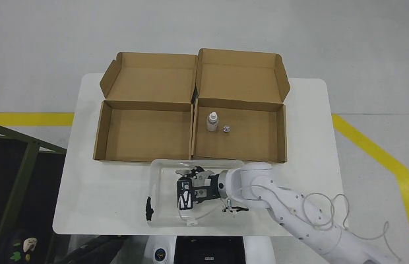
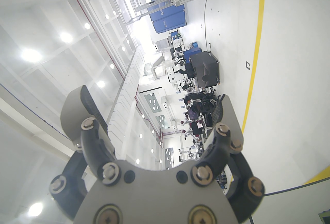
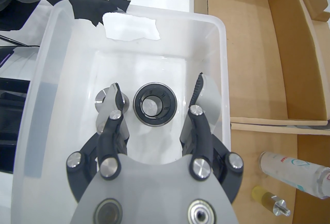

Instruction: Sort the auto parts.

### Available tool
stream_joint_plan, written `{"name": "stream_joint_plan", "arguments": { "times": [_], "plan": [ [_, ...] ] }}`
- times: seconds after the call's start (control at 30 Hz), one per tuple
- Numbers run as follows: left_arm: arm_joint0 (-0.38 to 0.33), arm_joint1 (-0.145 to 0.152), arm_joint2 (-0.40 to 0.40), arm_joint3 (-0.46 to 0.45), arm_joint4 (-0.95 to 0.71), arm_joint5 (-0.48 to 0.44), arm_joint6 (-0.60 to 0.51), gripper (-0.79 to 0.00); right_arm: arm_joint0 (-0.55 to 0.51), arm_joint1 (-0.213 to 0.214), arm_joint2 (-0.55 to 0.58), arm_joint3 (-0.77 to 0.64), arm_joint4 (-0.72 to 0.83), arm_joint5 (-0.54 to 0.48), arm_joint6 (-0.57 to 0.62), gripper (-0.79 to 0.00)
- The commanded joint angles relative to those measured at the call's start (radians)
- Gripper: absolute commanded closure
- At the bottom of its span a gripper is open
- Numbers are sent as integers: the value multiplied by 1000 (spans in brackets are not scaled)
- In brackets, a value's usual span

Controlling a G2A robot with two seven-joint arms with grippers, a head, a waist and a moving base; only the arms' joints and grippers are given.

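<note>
White counter [image 1: 310, 132] carries a left cardboard box [image 1: 142, 135] and a right cardboard box [image 1: 257, 138] side by side, with a clear bin [image 3: 38, 106] just in front. Your right pincer [image 3: 157, 80] hangs open above the bin, and your left pincer [image 2: 154, 92] gapes too. A white bottle [image 1: 212, 121] stands in the right cardboard box. On the bin floor a black ring [image 3: 138, 106] lies below your right fingers, touching neither, with a silver part [image 3: 101, 98] beside it

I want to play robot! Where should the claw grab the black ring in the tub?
Probably grip the black ring across its outer rim, straight down from above: it lies flat, hole up, round sides free. The open right claw is still above it; a silver part lies close beside.
</note>
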Motion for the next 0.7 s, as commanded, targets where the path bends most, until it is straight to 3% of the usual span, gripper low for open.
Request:
{"name": "stream_joint_plan", "arguments": {
  "times": [0.0,0.67],
  "plan": [
    [0,0,0,0,0,0,0,-785,-3,0,2,2,-4,4,5,-508],
    [0,0,0,0,0,0,0,-785,15,-22,-14,67,-31,16,22,-514]
  ]
}}
